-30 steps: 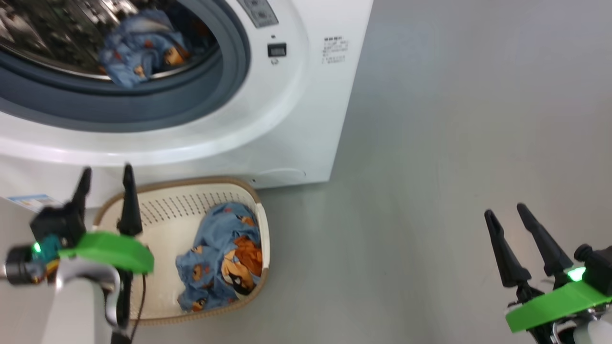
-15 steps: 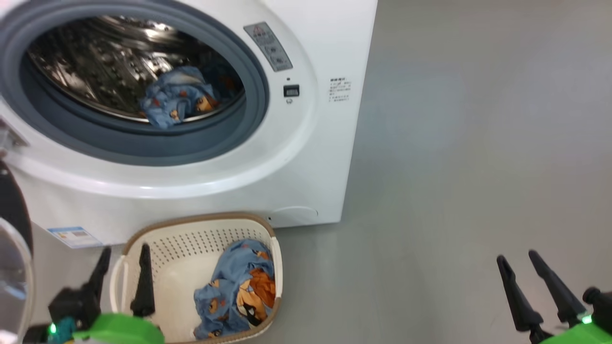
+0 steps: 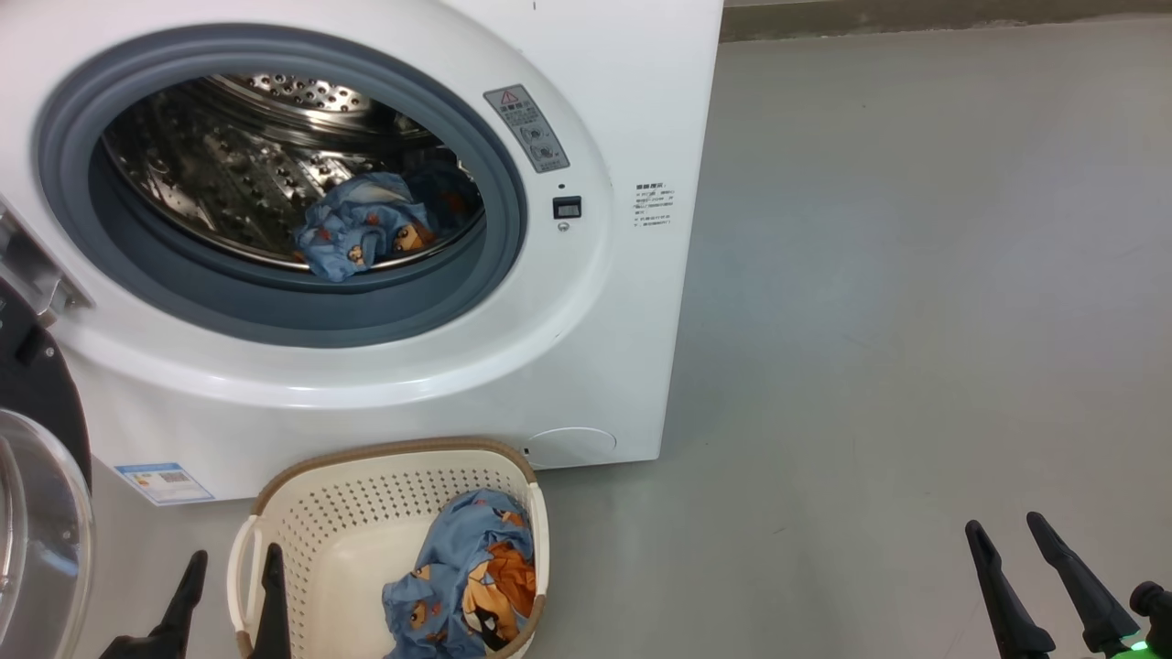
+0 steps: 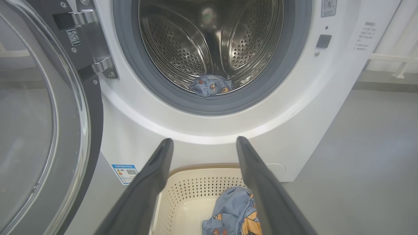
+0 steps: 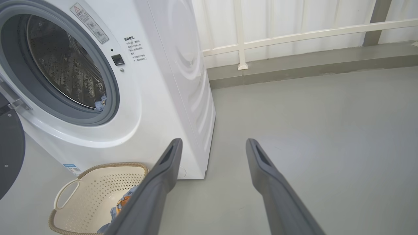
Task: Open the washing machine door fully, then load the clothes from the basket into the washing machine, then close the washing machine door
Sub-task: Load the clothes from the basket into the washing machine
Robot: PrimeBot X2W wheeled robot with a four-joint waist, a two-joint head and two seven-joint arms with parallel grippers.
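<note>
The white washing machine (image 3: pixel 595 366) stands with its door (image 3: pixel 41 513) swung open to the left, black rim and clear glass showing. One bundle of blue printed clothes (image 3: pixel 362 233) lies at the front of the steel drum. Another bundle of clothes (image 3: pixel 467 586) lies in the cream basket (image 3: pixel 366 513) on the floor below the opening. My left gripper (image 3: pixel 234 552) is open, its fingertips over the basket's left handle. In the left wrist view that gripper (image 4: pixel 204 139) points at the machine's front above the basket (image 4: pixel 202 189). My right gripper (image 3: pixel 1003 522) hangs open over bare floor, far right.
Grey floor (image 3: pixel 916 320) stretches to the right of the machine. A raised grey kerb (image 5: pixel 310 62) and a white railing (image 5: pixel 294 32) run along the wall behind. The open door (image 4: pixel 39 114) takes up the space left of the basket. A blue label sticker (image 3: pixel 165 482) marks the machine's lower front.
The head camera has tilted up, so more of the drum opening and door has come into the picture. Both grippers sit lower in the picture and stay open. The clothes have not moved.
</note>
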